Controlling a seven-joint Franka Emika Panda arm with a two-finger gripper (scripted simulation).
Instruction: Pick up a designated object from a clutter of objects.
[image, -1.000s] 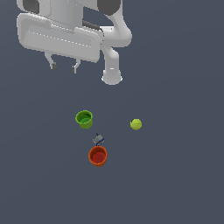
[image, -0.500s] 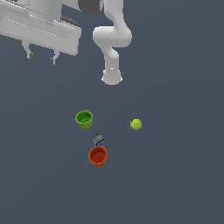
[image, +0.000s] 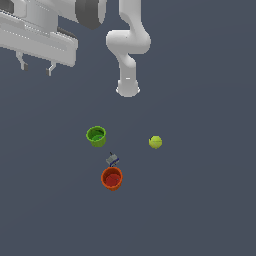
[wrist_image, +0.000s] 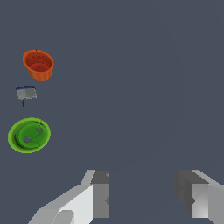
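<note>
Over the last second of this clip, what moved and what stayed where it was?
The gripper swung toward the exterior view's left, staying high above the objects, fingers apart and holding nothing; the arm's upper links turned with it. Nothing was grasped or released. The green cup, orange-red cup, yellow-green ball and the small grey-blue item between the cups all kept their places.
</note>
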